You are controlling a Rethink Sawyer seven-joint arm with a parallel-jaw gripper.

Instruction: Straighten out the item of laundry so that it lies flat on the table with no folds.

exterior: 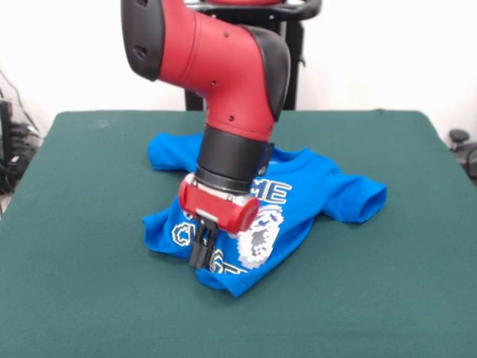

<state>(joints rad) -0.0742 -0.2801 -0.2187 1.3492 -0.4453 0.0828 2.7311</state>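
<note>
The item of laundry (320,186), a bright blue T-shirt with white print, lies rumpled in the middle of the dark green table (89,298). One sleeve points to the back left and the other sticks out to the right. Its lower part is bunched and folded toward the front, so the lettering is broken up and the print creased. My gripper (200,255) comes down from above onto the shirt's front left part, with its black tips at the fabric by the near edge. The arm hides the shirt's middle and collar.
The red and black arm (223,74) leans over the table's centre. Green tabletop surrounds the shirt on all sides. Cables and dark gear sit beyond the table's left and right edges.
</note>
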